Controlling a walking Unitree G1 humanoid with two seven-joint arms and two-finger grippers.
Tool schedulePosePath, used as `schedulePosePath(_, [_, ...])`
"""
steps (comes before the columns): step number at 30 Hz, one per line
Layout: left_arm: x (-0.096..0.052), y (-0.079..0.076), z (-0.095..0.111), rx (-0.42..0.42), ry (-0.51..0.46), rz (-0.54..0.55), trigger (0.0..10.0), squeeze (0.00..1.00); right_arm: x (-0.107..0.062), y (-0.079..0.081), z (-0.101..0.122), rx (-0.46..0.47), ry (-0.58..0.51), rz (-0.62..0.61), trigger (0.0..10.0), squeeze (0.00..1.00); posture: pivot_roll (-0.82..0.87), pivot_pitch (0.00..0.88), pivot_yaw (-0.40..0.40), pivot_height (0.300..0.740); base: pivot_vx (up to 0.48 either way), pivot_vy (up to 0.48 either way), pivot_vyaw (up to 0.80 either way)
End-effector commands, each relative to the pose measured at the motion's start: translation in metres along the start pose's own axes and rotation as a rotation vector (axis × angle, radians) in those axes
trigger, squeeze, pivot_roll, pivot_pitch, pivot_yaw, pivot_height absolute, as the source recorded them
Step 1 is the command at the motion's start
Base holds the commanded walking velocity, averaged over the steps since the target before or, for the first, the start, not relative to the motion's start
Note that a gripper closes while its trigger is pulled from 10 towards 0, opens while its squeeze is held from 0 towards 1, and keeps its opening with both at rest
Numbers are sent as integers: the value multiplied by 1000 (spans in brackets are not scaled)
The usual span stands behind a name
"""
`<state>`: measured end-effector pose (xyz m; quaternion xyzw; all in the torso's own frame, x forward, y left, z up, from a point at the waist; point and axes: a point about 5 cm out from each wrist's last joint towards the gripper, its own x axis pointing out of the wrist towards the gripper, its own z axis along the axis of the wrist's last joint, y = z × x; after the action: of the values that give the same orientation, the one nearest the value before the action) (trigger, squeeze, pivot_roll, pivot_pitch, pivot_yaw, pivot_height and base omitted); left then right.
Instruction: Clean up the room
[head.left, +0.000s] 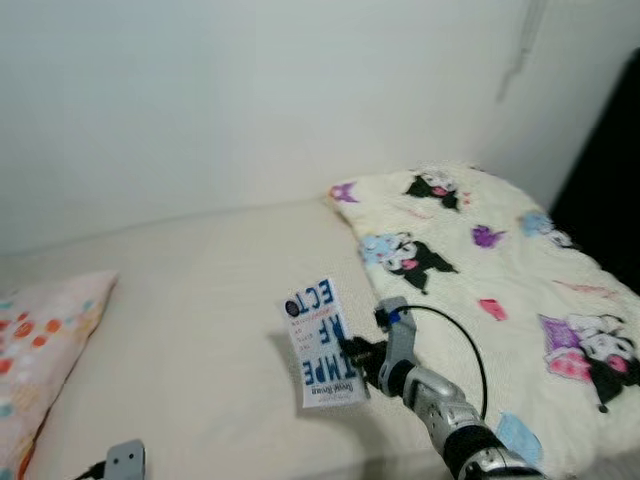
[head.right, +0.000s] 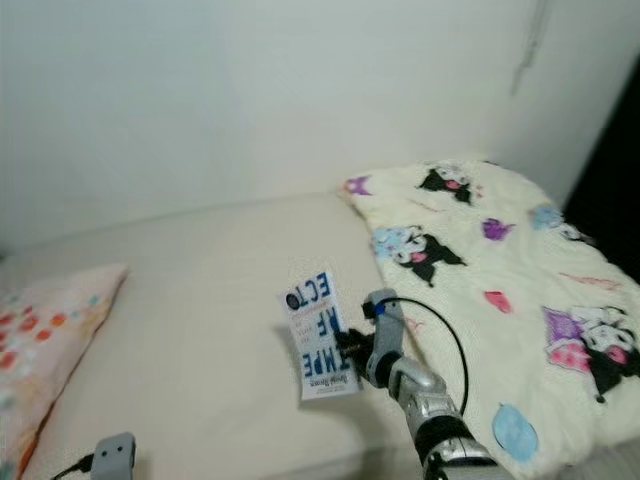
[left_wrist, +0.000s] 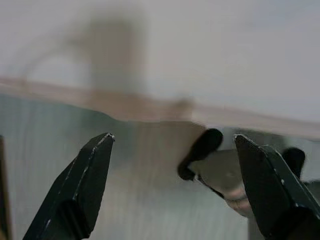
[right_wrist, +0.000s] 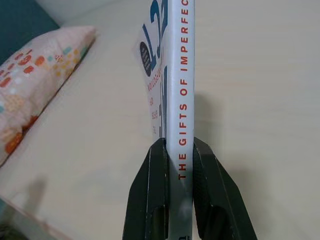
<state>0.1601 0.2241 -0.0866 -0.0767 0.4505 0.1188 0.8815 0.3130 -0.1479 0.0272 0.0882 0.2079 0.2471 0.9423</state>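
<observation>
Right gripper (right_wrist: 179, 165) pinches thin white paperback book (head.left: 323, 343) by its spine, upright above smooth cream bed (head.left: 200, 330), long axis vertical. Left gripper (left_wrist: 170, 185) spread wide. Fleecy cartoon-print blanket (head.left: 500, 290) beside.

Book (right_wrist: 180, 90) spine — red txt: "THE GIFTS OF IMPERFEC" — cut off.

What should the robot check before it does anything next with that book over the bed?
1. Right hand shut on the book: ok, fingers clamp its spine.
2. Book off the bed: ok, held above the sheet.
3. Book upright, not slipping: cannot tell.
4. Patterned blanket away from the book: ok, beside the arm.
5. Pillow out of the way: ok, far to the left.
6. Left hand free: ok, open, holding nothing.
</observation>
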Motion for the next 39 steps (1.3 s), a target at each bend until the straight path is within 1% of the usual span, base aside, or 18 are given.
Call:
schedulePosePath(1, [-1, 2, -6, 27, 29, -2, 10000, 0, 0, 1, 2, -17, -25, 1, 10000, 0, -56, 18, 10, 702, 0, -480, 763])
schedulePosePath(3, [-1, 0, -8, 54, 41, -16, 10000, 0, -1, -1, 2, -16, -32, -3, 10000, 0, -56, 17, 10, 702, 0, -476, 763])
schedulePosePath(9, [-1, 0, -8, 62, 44, -5, 10000, 0, -1, -1, 4, -25, -39, -5, 10000, 0, -56, 17, 10, 702, 0, -469, 763])
schedulePosePath(14, [-1, 2, -10, 55, 47, 17, 10000, 0, 0, -1, 4, -31, -40, -3, 10000, 0, -55, 17, 7, 702, 0, 0, 760])
schedulePosePath(35, [-3, 2, -15, 66, 62, 18, 10000, 0, 0, 1, 3, -30, -46, 14, 10000, 0, -55, 23, 2, 702, 0, 0, 763])
schedulePosePath(39, [-3, 2, -16, 67, 64, 21, 10000, 0, 0, 0, 3, -16, -46, 8, 10000, 0, -54, 20, -2, 702, 0, 0, 763])
